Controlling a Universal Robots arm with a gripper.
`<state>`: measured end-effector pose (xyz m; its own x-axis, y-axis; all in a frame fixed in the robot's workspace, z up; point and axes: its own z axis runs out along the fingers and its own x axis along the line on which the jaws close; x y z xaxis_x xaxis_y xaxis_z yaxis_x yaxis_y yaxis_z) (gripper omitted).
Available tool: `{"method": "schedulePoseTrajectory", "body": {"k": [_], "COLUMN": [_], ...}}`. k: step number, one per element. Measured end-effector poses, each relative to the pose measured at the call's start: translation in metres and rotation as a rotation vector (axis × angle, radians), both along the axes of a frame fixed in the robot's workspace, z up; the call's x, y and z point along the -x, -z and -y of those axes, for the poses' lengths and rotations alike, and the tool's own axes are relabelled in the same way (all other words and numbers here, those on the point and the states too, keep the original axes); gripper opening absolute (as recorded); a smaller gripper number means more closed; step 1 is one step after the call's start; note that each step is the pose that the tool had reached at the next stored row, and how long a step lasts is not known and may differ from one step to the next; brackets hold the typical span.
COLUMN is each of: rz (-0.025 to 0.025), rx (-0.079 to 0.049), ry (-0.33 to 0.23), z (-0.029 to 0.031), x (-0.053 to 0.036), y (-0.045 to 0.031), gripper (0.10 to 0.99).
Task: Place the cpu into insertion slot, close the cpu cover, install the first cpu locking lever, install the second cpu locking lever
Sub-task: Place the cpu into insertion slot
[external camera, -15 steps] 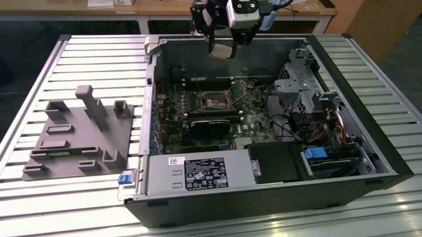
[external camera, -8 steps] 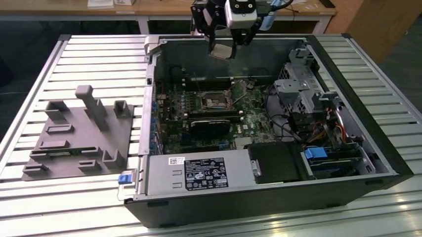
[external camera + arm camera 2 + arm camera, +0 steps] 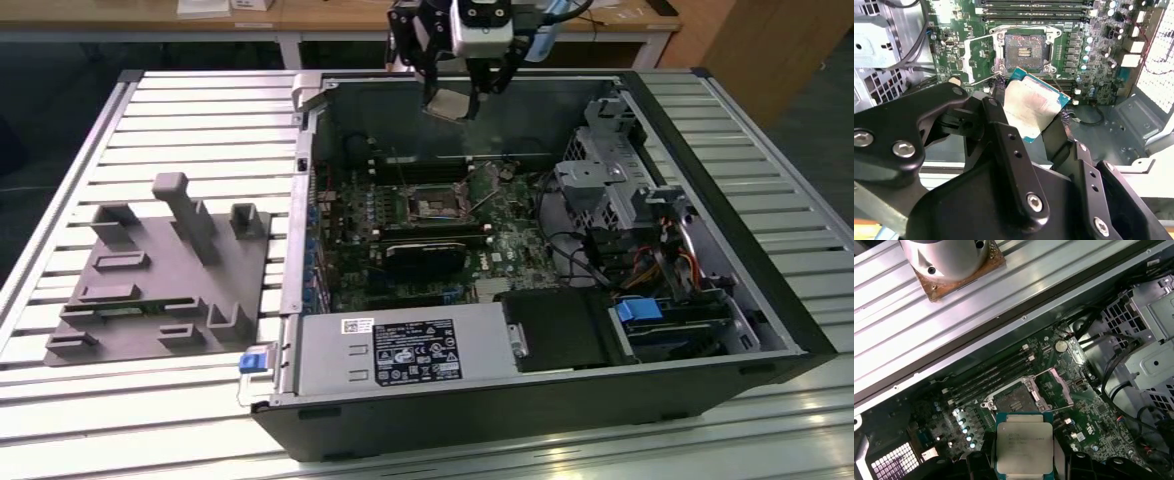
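My gripper (image 3: 451, 100) hangs high over the far wall of the open black computer case (image 3: 534, 410), shut on the cpu (image 3: 449, 104). In both wrist views the cpu (image 3: 1029, 107) (image 3: 1024, 445) shows its pale metal face and blue-green edge, pinched between two black fingers (image 3: 995, 107). The insertion slot (image 3: 434, 206) (image 3: 1024, 50) (image 3: 1014, 402) lies bare below on the green board, with its dark centre showing. The cpu cover (image 3: 976, 57) (image 3: 1056, 387) stands swung open beside the slot.
Long black memory slots (image 3: 1034, 10) run beside the socket. A metal drive cage (image 3: 607, 180) and cables fill the case at the exterior view's right, with a power supply (image 3: 400, 350) near the front. A grey fixture tray (image 3: 154, 270) lies on the slatted table (image 3: 747, 440).
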<state>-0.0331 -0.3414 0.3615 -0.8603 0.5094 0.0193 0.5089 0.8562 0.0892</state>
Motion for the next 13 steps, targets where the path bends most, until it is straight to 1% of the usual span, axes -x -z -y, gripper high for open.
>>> {"method": "schedulePoseTrajectory", "body": {"k": [13], "rz": [-0.0001], "rx": [0.0], "ry": [0.104], "z": [0.0], "x": [0.0], "y": [0.0003], "gripper": [0.545]}}
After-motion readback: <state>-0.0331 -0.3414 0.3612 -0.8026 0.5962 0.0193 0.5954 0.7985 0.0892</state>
